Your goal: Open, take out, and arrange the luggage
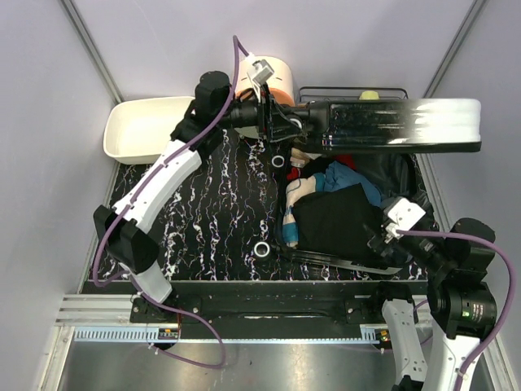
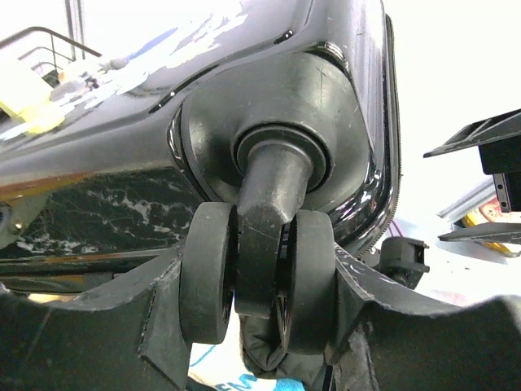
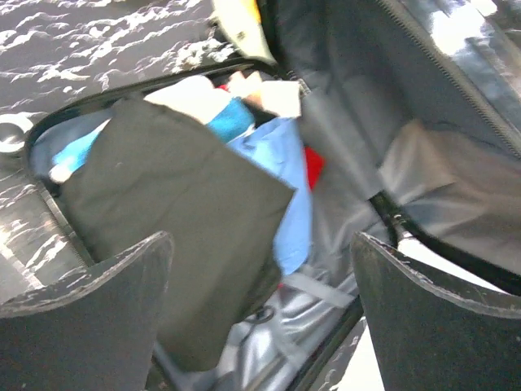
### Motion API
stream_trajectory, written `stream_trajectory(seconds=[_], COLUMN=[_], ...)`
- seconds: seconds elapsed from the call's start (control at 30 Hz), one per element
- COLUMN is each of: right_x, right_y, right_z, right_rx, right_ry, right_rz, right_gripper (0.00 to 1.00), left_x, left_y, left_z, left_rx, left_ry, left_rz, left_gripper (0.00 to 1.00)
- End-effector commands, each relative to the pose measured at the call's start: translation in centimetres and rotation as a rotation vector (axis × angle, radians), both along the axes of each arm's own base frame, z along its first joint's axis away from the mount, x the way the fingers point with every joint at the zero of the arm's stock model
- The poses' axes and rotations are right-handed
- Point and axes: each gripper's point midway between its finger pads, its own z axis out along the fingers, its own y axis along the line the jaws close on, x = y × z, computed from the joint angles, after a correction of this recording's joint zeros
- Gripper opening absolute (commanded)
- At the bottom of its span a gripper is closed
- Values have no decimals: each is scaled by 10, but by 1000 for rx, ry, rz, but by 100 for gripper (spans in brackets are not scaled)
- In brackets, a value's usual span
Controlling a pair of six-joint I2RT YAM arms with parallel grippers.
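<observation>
Two arms reach the luggage (image 1: 407,122), which lies open on the right half of the table (image 1: 220,212), its lid standing up along the far side. The left gripper (image 1: 286,122) has its fingers (image 2: 98,318) pressed on either side of a twin wheel (image 2: 207,269) at the lid's left corner. The right gripper (image 3: 260,269) hovers over the near right of the open shell, fingers spread wide, above a black cloth (image 1: 338,220) and blue clothes (image 1: 358,183).
</observation>
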Motion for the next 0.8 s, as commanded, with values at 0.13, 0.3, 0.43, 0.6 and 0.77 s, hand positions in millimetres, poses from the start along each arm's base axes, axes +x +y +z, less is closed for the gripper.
stream_trajectory(seconds=[0.13,0.3,0.43,0.6,0.77], right_x=[33,80,114,141,165], right_y=[-16,-49,-60,-72,-85], right_z=[105,138,140,156,182], right_rx=[-109,-321,-519,-577,-637], right_ry=[-520,-699,-747,-823,-914], right_rz=[-68,-190,-186,-238,-311], right_gripper=[100,100,100,95,39], left_x=[68,60,58,54,48], left_y=[36,33,34,32,31], left_z=[63,60,59,53,41], left_rx=[-138,-146,-149,-145,-147], left_ry=[-65,-45,-40,-18,43], left_rz=[231,177,166,143,128], left_gripper=[0,0,0,0,0])
